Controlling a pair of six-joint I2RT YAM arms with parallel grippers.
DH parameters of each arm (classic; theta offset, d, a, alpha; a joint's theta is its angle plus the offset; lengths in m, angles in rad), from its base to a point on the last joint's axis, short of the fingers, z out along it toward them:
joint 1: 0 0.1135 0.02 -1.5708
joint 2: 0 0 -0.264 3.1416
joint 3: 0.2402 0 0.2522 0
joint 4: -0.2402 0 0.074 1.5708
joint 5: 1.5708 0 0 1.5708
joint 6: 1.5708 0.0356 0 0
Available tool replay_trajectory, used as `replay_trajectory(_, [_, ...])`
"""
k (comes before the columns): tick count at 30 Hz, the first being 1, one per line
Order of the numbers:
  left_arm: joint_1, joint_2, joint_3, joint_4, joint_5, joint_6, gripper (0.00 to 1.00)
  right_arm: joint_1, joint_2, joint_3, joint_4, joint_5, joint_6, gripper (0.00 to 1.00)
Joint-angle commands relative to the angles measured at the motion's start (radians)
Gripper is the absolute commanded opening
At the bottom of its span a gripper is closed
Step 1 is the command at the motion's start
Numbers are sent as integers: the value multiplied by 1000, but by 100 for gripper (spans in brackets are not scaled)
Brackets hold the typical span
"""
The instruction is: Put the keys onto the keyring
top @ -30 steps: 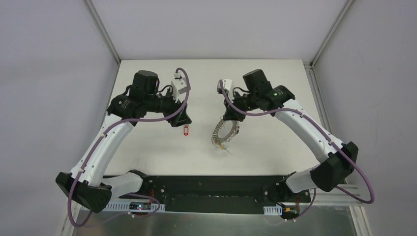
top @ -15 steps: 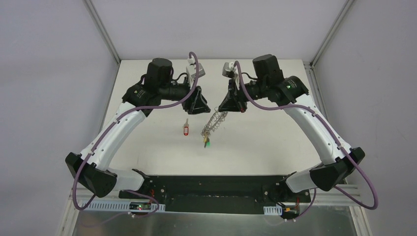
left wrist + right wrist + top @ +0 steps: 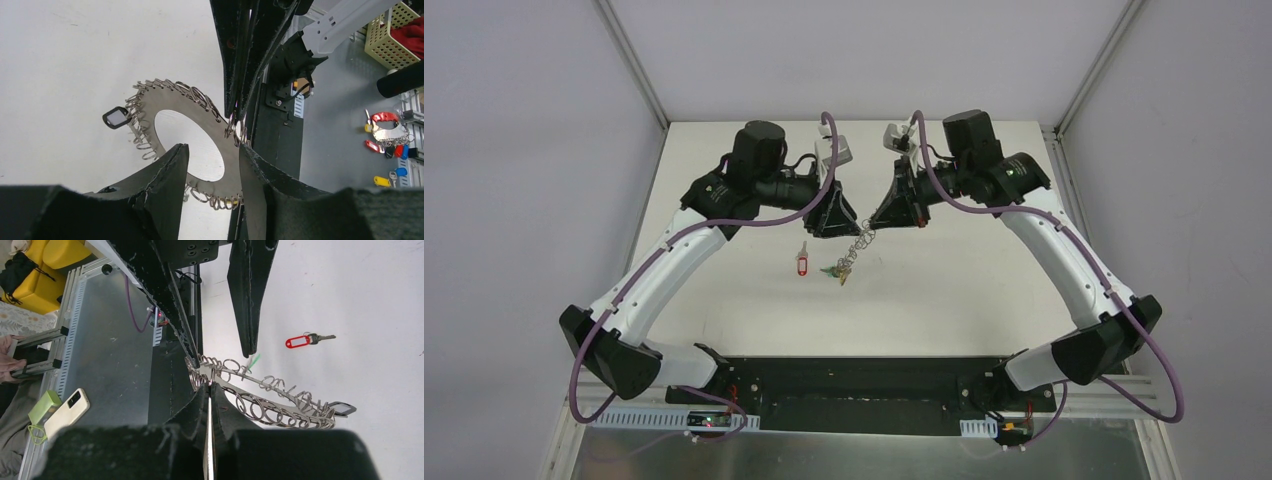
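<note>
My right gripper (image 3: 876,222) is shut on the rim of the keyring (image 3: 856,250), a flat grey ring edged with wire loops, and holds it up off the table so it hangs tilted. In the right wrist view my pads (image 3: 210,390) pinch that rim. My left gripper (image 3: 212,150) is open and straddles the edge of the keyring (image 3: 167,100) right beside the right gripper's hold, its fingers apart on either side. Two of the keys hang from the loops: a green one (image 3: 837,271) and a black one (image 3: 116,117). A red key (image 3: 802,263) lies loose on the white table below the left gripper.
A black base bar (image 3: 864,385) runs along the table's near edge. Off the table, a bunch of coloured keys (image 3: 390,142) lies on the grey bench near a yellow mesh basket (image 3: 395,30). A phone (image 3: 65,412) rests on the metal shelf.
The right gripper lifted the keyring higher. The left gripper swung right to meet it and its jaws narrowed around the ring. The red key stayed put.
</note>
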Motion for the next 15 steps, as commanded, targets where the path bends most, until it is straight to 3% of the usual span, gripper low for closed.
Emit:
replay_trajectory(1, [-16,11,23,34,17,26,42,-11,0,-8,61,-115,25,0])
replay_trajectory(15, [-46,43,43,30,35,64,32,-29,6,-58,95,-161,39,0])
